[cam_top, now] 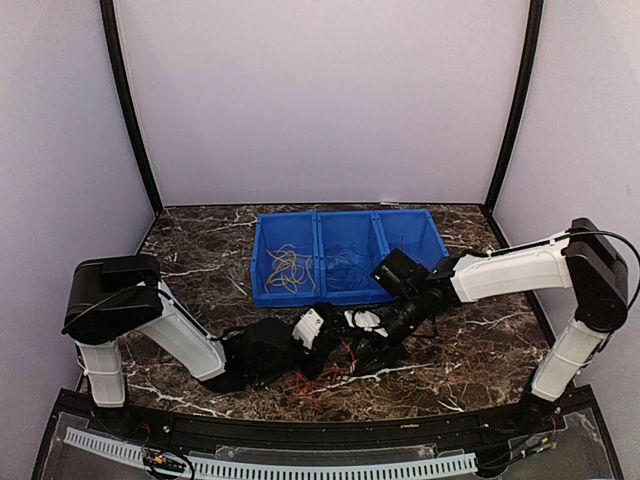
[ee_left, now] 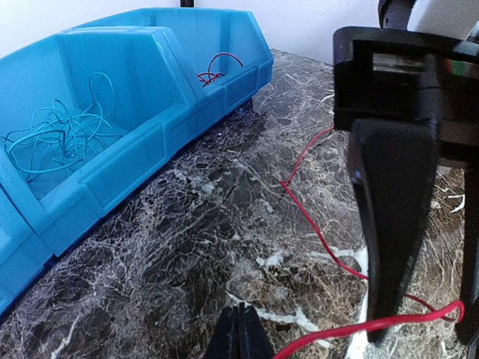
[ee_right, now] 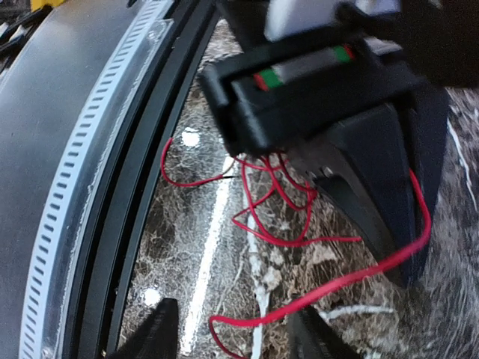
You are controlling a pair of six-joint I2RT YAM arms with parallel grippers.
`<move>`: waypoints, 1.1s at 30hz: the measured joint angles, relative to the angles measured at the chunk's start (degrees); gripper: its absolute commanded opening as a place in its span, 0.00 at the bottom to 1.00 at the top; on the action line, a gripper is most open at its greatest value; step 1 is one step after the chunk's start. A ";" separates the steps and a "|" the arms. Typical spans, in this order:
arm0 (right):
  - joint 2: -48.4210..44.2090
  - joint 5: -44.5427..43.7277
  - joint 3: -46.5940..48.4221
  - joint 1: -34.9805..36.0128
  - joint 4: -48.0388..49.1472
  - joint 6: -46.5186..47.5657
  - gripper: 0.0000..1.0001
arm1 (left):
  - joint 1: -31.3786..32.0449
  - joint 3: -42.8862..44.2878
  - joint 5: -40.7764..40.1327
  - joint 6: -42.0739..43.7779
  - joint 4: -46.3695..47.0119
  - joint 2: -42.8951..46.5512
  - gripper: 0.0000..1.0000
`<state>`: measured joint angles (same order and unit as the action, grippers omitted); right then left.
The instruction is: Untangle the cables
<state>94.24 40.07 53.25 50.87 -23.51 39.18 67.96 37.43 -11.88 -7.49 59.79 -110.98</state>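
Thin red wire tangle (ee_right: 344, 278) is sprawled on dark veined marble tabletop (cam_top: 200, 260) near front edge, between arms. Judged featherlight, limp, snag-prone; free outer strand best pinched, not knot. Over strand, right gripper (ee_right: 236, 310) is spread wide; left gripper (ee_left: 239, 333) is pressed closed, wire hold cannot be told

My left arm (cam_top: 185, 340) lies low, running from the near left corner of the tabletop towards the middle of the near edge. The left tool (ee_left: 239, 329) has its fingers pressed together, tips just above the tabletop. My right arm (cam_top: 510, 270) rises at the near right corner, then its forearm slopes down towards the middle. The right tool (ee_right: 232, 308) has its fingers spread apart, close in front of the left tool and facing it.
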 measured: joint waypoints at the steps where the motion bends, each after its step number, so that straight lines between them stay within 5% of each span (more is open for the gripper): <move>1: 1.05 0.59 1.20 0.28 -0.31 -0.66 0.12 | 0.00 -0.02 0.00 -0.17 0.13 0.00 0.00; 2: 1.99 1.14 2.47 0.44 -0.66 -0.92 0.01 | 0.00 -0.04 -0.02 -0.24 0.20 0.00 0.00; 3: 2.75 1.64 3.87 0.52 -1.16 -1.07 0.00 | 0.00 -0.04 -0.07 -0.31 0.31 0.00 0.00; 12: -7.48 1.05 8.83 -0.96 -11.17 -0.68 0.00 | 0.07 -0.13 -0.42 -0.66 1.46 0.00 0.00; 20: -19.56 0.37 27.15 -8.96 -19.43 0.31 0.00 | -0.07 0.15 -0.42 -0.66 1.42 -0.35 0.00; 33: -18.73 -0.87 51.41 -17.27 -26.71 1.51 0.00 | -0.09 0.39 -0.39 -0.68 0.07 -0.79 0.00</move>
<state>75.50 39.20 104.66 33.61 -50.22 40.69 67.88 37.82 -12.27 -8.16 59.86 -111.77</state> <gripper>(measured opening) 0.020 0.007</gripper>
